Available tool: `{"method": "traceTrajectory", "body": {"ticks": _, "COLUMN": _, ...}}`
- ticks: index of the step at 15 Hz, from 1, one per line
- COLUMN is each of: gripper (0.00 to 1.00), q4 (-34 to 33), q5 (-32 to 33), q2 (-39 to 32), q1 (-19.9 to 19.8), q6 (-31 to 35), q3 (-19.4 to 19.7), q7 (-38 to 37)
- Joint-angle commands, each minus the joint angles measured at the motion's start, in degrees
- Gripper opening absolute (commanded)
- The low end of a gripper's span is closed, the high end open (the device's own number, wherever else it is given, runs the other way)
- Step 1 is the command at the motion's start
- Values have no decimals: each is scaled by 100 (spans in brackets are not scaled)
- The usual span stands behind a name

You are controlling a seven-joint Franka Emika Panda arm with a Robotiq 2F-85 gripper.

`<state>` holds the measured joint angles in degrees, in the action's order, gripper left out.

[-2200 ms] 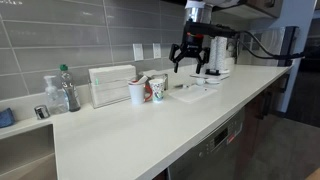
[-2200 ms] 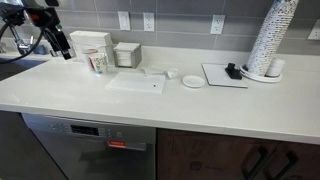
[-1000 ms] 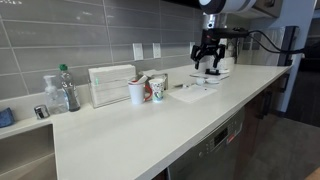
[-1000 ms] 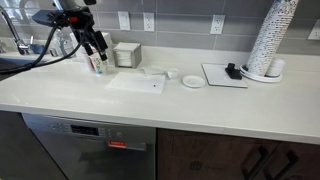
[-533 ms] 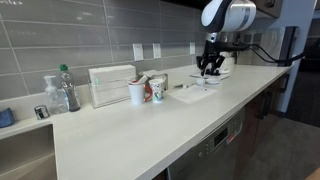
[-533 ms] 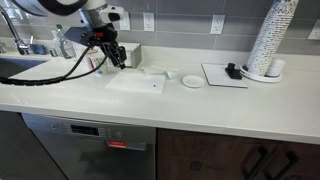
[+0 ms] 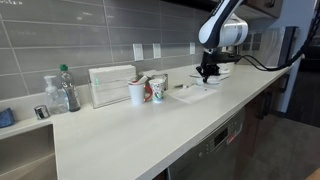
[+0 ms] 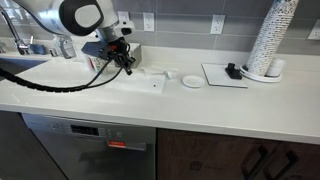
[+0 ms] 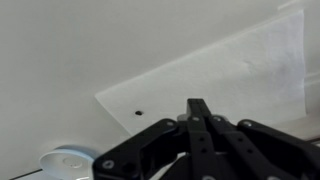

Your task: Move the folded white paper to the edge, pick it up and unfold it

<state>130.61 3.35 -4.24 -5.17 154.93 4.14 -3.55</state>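
Observation:
The folded white paper (image 8: 136, 83) lies flat on the off-white countertop, back from the front edge (image 8: 160, 111); it also shows in an exterior view (image 7: 193, 93) and fills the right half of the wrist view (image 9: 225, 70). My gripper (image 8: 128, 68) hangs a hand's width above the paper's far side, fingers pointing down, and is seen likewise in an exterior view (image 7: 208, 74). In the wrist view the gripper (image 9: 198, 106) is shut, fingers pressed together with nothing between them. The tips do not touch the sheet.
A white mug, a paper cup (image 7: 146, 91) and a holder of folded white paper towels (image 7: 111, 85) stand towards the wall beside the paper. A small round dish (image 8: 192, 81), a flat tray (image 8: 222, 76) and a tall cup stack (image 8: 271, 38) sit further along. Bottles (image 7: 62, 90) stand by the sink.
The arm has swung across the counter and come down over the paper. Its jaws went from wide open to fully shut.

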Motion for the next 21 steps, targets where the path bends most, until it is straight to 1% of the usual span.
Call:
{"method": "traceTrajectory", "body": {"ticks": 1, "gripper": 0, "q4": -28, "q5": -20, "q2": -6, "q1": 28, "q6": -19, "q3": 33, "q7": 26}}
{"method": "traceTrajectory", "body": {"ticks": 3, "gripper": 0, "q4": -162, "q5": 559, "q2": -136, "q1": 119, "q6": -106, "q3": 59, "q7": -197}}
{"method": "traceTrajectory", "body": {"ticks": 5, "gripper": 0, "q4": -256, "q5": 869, "q2": -272, "q1": 146, "q6": -189, "q3": 55, "q7": -42}}
{"method": "traceTrajectory", "body": {"ticks": 7, "gripper": 0, "q4": -315, "q5": 877, "q2": -410, "q1": 146, "q6": -188, "q3": 9, "q7": 370}}
{"method": "traceTrajectory", "body": {"ticks": 10, "gripper": 0, "q4": -378, "q5": 535, "q2": -684, "q1": 58, "q6": 75, "q3": -91, "q7": 1166}}
{"method": "traceTrajectory", "body": {"ticks": 11, "gripper": 0, "q4": -420, "q5": 524, "q2": -781, "q1": 26, "q6": 202, "q3": -89, "q7": 1350}}
{"method": "traceTrajectory", "body": {"ticks": 12, "gripper": 0, "q4": -445, "q5": 347, "q2": -868, "q1": -45, "q6": 324, "q3": -139, "q7": 1648}}
{"method": "traceTrajectory", "body": {"ticks": 14, "gripper": 0, "q4": -538, "q5": 192, "q2": -1080, "q1": -162, "q6": 640, "q3": -187, "q7": 2009}}
{"method": "traceTrajectory", "body": {"ticks": 16, "gripper": 0, "q4": -649, "q5": -428, "q2": -1283, "q1": -434, "q6": 835, "q3": -479, "q7": 2573}}
{"method": "traceTrajectory", "body": {"ticks": 17, "gripper": 0, "q4": -742, "q5": -633, "q2": -1429, "q1": -577, "q6": 1011, "q3": -612, "q7": 2862}}
{"method": "traceTrajectory", "body": {"ticks": 20, "gripper": 0, "q4": -1035, "q5": -1312, "q2": -1774, "q1": -1042, "q6": 1084, "q3": -1135, "q7": 3683}}
{"method": "traceTrajectory", "body": {"ticks": 21, "gripper": 0, "q4": -1102, "q5": -1386, "q2": -1863, "q1": -1143, "q6": 1129, "q3": -1224, "q7": 3877}}
